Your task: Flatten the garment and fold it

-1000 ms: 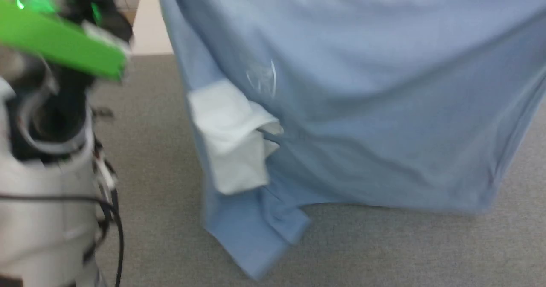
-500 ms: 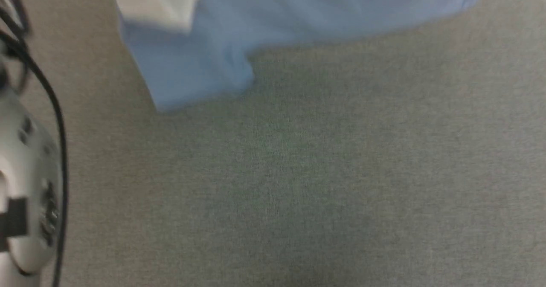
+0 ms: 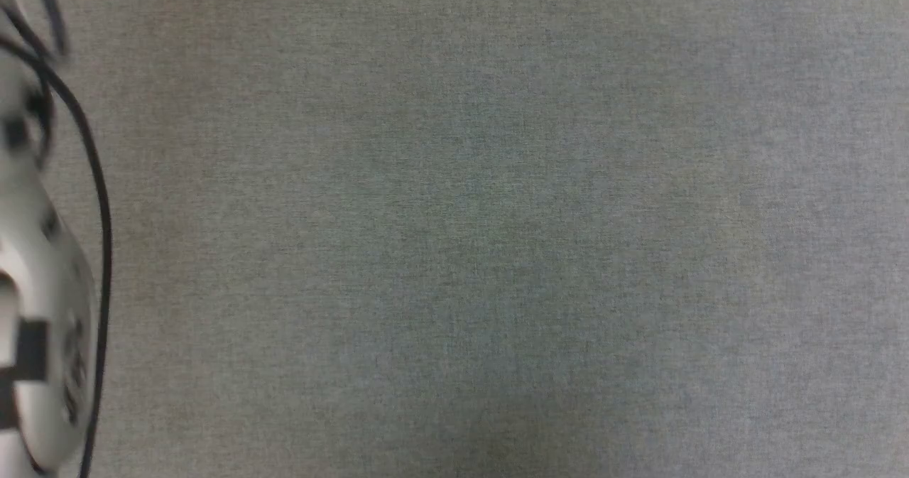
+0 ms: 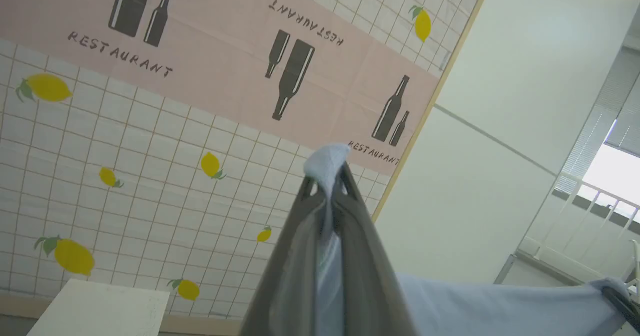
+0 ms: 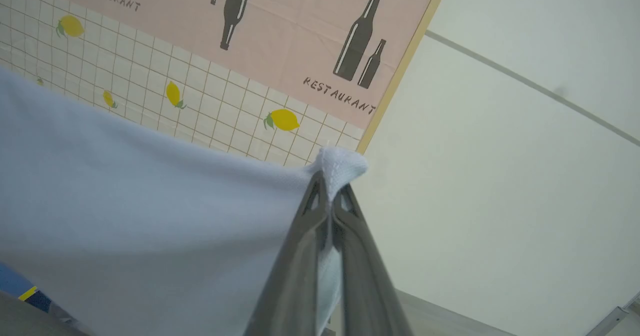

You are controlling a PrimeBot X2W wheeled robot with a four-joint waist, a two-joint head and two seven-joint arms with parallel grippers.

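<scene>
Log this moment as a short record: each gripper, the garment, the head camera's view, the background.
left gripper: shut on a bunched edge of the garment
right gripper: shut on a garment corner
garment: light blue, held up in the air, spread between the two grips
head view: grey surface, pale forearm with black cable at left edge
background: tiled wall with lemons, pink RESTAURANT banner
fold: not yet begun

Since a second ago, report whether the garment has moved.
Cannot tell. The head camera has swung, and the plain gray surface gives no fixed mark to judge the garment against.
</scene>
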